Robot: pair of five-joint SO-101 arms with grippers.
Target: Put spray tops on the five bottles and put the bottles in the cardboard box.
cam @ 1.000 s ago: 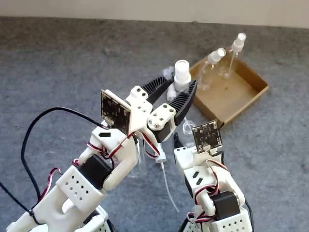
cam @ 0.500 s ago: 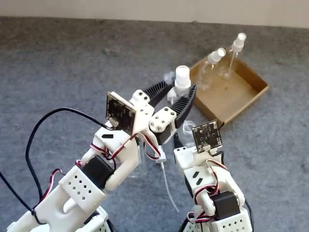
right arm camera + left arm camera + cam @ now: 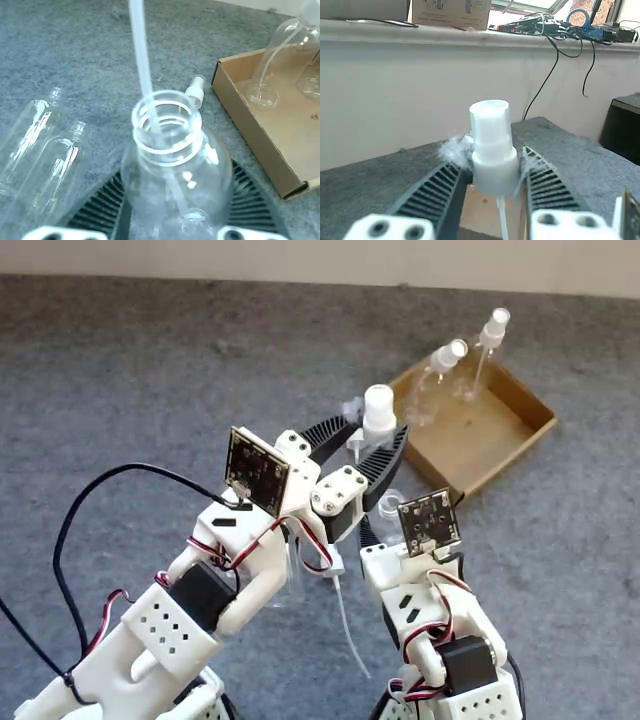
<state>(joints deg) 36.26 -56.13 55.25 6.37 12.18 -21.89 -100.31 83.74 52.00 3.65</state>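
— How is the left arm set?

— The left arm [image 3: 200, 600] rises from the near edge and stretches forward with its wrist held high. Its pincer [image 3: 362, 437] points away from the base, and the black ribbed fingers [image 3: 435, 192] are clamped on either side of a white spray top [image 3: 378, 408].

— And the right one?

— The right arm [image 3: 430, 625] sits lower, just beside it, with its wrist tucked beneath the left pincer. The right pincer [image 3: 175, 200] is closed around a clear bottle [image 3: 175, 167], which stands upright with a finger on each side.
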